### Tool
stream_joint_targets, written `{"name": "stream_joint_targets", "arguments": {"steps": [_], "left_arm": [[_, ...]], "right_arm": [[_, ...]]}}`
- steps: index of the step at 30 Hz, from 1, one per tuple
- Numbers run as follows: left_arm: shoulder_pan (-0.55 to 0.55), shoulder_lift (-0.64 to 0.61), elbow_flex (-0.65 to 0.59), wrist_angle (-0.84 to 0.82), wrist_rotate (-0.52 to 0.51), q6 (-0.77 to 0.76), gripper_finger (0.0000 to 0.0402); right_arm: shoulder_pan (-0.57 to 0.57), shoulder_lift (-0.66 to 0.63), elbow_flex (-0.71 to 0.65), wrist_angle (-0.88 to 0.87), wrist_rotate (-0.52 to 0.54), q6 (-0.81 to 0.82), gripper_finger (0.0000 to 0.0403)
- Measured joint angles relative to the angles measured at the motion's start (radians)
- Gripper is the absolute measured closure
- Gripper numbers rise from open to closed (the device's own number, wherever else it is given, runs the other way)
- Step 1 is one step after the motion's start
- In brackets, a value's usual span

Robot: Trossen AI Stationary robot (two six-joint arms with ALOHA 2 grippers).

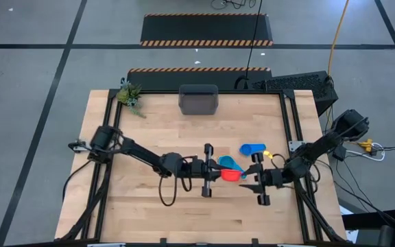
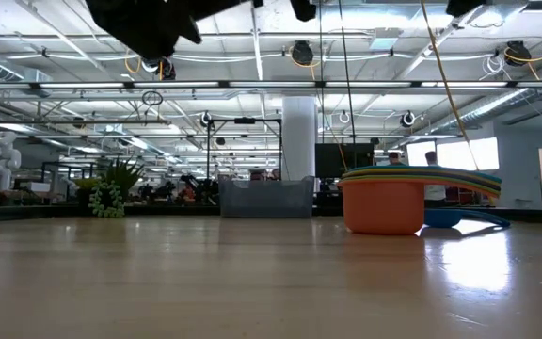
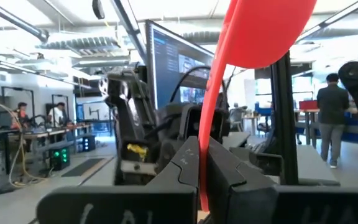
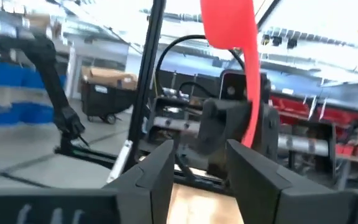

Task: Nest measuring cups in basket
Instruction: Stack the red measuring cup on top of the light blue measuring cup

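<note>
My left gripper (image 1: 214, 171) is above the table's middle, shut on a red measuring cup (image 1: 230, 174). That cup fills the top of the left wrist view (image 3: 260, 31). My right gripper (image 1: 252, 180) faces it from the right, open, its fingers (image 4: 160, 168) short of the red cup (image 4: 229, 25). A nested stack with an orange cup at the bottom (image 2: 384, 202) and a cyan top (image 1: 228, 162) stands on the table. A blue cup (image 1: 252, 149) lies to its right. The dark grey basket (image 1: 198, 99) sits at the far edge. My left gripper pinches the red cup's flat handle (image 3: 205, 155) between its two fingers, the handle edge-on in the gap. The fingers reach level from the table's left. The bowl (image 3: 260, 31) sticks out past the fingertips, lifted clear of the table.
A small green plant (image 1: 130, 95) stands at the table's far left corner. Something small and yellow (image 1: 267, 155) lies beside the blue cup. Bare wood (image 1: 149, 123) lies between the arms and the basket. People stand in the room beyond the table.
</note>
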Motion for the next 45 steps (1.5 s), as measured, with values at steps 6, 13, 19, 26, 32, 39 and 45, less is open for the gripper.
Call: {"name": "stream_joint_targets", "arguments": {"steps": [6,13,19,26,32,39,45], "left_arm": [[-0.003,0.103,0.079,0.108,0.039,-0.015,0.0396],[-0.01,0.108,0.083,0.133,0.093,0.001,0.0397],[-0.012,0.108,0.083,0.135,0.087,0.026,0.0397],[-0.01,0.108,0.083,0.117,0.074,0.027,0.0397],[-0.01,0.108,0.083,0.115,0.03,0.026,0.0397],[-0.009,0.108,0.083,0.093,-0.006,0.026,0.0397],[-0.012,0.108,0.156,-0.042,-0.006,0.026,0.0397]], "right_arm": [[0.058,0.036,0.04,0.005,0.174,-0.146,0.0253],[0.077,0.02,0.039,0.017,0.192,-0.164,0.0258],[0.073,0.02,0.039,0.018,0.189,-0.138,0.0258],[0.049,0.02,0.039,0.017,0.189,-0.08,0.0259],[0.044,0.02,0.039,0.011,0.183,-0.066,0.0259],[0.044,0.02,0.039,0.01,0.183,-0.066,0.0259],[0.033,0.02,0.039,0.002,0.185,-0.04,0.0272]]}}
